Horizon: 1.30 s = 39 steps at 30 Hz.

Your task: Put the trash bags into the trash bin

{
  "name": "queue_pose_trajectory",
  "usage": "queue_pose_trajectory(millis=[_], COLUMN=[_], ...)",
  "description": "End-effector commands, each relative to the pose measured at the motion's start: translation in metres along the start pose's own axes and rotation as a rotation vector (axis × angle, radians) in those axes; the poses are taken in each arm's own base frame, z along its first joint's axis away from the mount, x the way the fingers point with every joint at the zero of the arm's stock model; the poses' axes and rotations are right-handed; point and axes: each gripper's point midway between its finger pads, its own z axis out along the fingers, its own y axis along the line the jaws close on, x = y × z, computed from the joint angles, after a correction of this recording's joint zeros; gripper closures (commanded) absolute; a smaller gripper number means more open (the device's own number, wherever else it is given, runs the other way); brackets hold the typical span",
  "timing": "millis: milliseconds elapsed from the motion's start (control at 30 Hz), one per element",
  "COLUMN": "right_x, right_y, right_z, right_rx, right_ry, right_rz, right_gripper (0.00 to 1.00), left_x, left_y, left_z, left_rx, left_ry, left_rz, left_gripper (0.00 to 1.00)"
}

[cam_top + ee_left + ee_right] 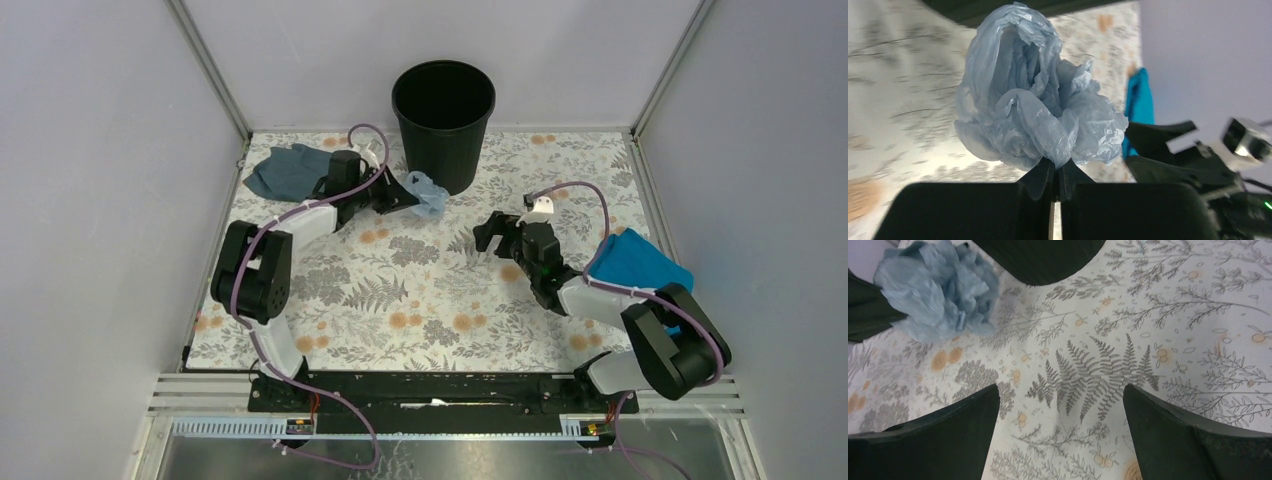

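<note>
The pale blue crinkly trash bag [427, 194] is bunched into a ball just left of the base of the round black trash bin [443, 122], which stands at the back of the table. My left gripper [412, 197] is shut on the bag. In the left wrist view the jaws pinch the bag's lower edge [1057, 165] and the bag [1033, 105] bulges above them. My right gripper [489, 238] is open and empty, low over the floral tabletop, right of the bag. In the right wrist view the bag [938, 290] lies upper left and the bin's base [1040, 257] at top.
A dark slate-blue cloth [285, 170] lies at the back left behind my left arm. A bright blue folded piece [640, 262] lies at the right edge beside my right arm. Grey walls and metal frame posts enclose the table on three sides.
</note>
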Motion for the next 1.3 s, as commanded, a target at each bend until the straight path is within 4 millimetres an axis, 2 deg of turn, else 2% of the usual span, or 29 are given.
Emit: queue_pose_trajectory(millis=[0,167,233,300,400,500,567,633,667,733,867,900,1000,1100,1133,1167,1200,1267], right_x=[-0.017,-0.019,-0.022,-0.028,-0.044,-0.069,-0.076,-0.082,-0.079,-0.085,-0.103,-0.104,-0.103,-0.091,-0.090,-0.086,-0.083,-0.076], right_y=[0.034,0.071,0.078,0.081,0.082,0.078,0.065,0.047,0.038,0.032,0.046,0.047,0.045,0.043,0.046,0.057,0.066,0.076], right_z=[-0.015,-0.062,-0.078,-0.085,-0.089,-0.095,-0.096,-0.096,-0.099,-0.106,-0.121,-0.125,-0.133,-0.140,-0.142,-0.146,-0.148,-0.146], right_rx=[-0.119,-0.326,-0.360,-0.363,-0.327,-0.274,-0.197,-0.105,-0.062,-0.040,-0.133,-0.144,-0.146,-0.161,-0.178,-0.244,-0.295,-0.345], right_ry=[0.066,0.159,0.180,0.201,0.190,0.110,0.078,0.049,0.059,0.031,-0.079,-0.089,-0.090,-0.033,-0.026,-0.003,0.018,0.065], right_rz=[0.006,-0.018,-0.021,-0.035,-0.053,-0.051,-0.057,-0.089,-0.106,-0.124,-0.123,-0.128,-0.154,-0.189,-0.194,-0.205,-0.207,-0.187], right_gripper=[0.00,0.02,0.08,0.15,0.23,0.26,0.28,0.34,0.40,0.70,0.98,1.00,1.00,1.00,0.94,0.81,0.64,0.23], left_x=[0.009,0.040,0.049,0.058,0.070,0.075,0.074,0.069,0.067,0.063,0.062,0.062,0.062,0.062,0.062,0.062,0.062,0.062], left_y=[-0.100,-0.150,-0.162,-0.173,-0.185,-0.188,-0.189,-0.194,-0.196,-0.200,-0.206,-0.207,-0.210,-0.214,-0.215,-0.216,-0.216,-0.217], left_z=[-0.021,-0.030,-0.033,-0.037,-0.040,-0.039,-0.040,-0.044,-0.047,-0.053,-0.059,-0.060,-0.061,-0.064,-0.065,-0.066,-0.066,-0.067], left_rx=[0.326,0.437,0.462,0.491,0.517,0.508,0.495,0.485,0.482,0.479,0.494,0.501,0.516,0.543,0.550,0.554,0.555,0.559], left_ry=[0.046,0.121,0.138,0.155,0.176,0.185,0.185,0.170,0.160,0.135,0.128,0.132,0.129,0.126,0.123,0.120,0.117,0.112], left_rz=[0.081,0.125,0.131,0.134,0.150,0.171,0.189,0.231,0.251,0.286,0.316,0.322,0.342,0.363,0.373,0.381,0.388,0.398], left_gripper=[0.98,1.00,1.00,1.00,1.00,1.00,1.00,1.00,1.00,1.00,1.00,1.00,1.00,1.00,1.00,1.00,1.00,1.00])
